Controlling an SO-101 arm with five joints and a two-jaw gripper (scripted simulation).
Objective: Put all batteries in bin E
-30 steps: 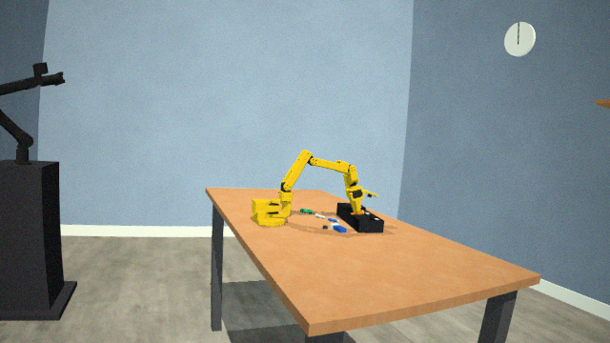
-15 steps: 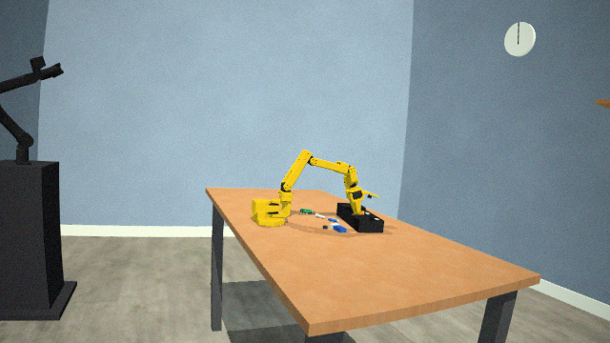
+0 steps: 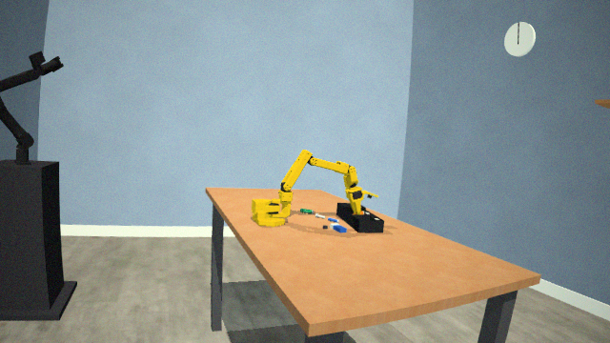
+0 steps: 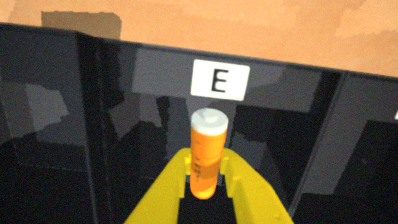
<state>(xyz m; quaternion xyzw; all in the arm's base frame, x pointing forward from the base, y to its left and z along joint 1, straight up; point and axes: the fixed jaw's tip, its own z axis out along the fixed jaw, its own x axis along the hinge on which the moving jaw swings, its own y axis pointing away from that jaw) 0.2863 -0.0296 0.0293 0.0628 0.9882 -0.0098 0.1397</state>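
Note:
In the wrist view my yellow gripper [image 4: 206,175] is shut on an orange battery [image 4: 206,152] with a white cap. It holds the battery upright over the dark compartment of the bin marked E [image 4: 220,79]. In the exterior view the gripper [image 3: 357,208] hangs over the middle of the black row of bins [image 3: 360,217] at the far side of the table. A green thing [image 3: 306,211], a small white thing [image 3: 320,216] and blue things [image 3: 337,227] lie on the table between my base and the bins; which of them are batteries I cannot tell.
My yellow base [image 3: 270,212] stands left of the loose things. Neighbouring bin compartments lie to the left and right of E in the wrist view. A black arm on a pedestal [image 3: 29,238] stands on the floor far left.

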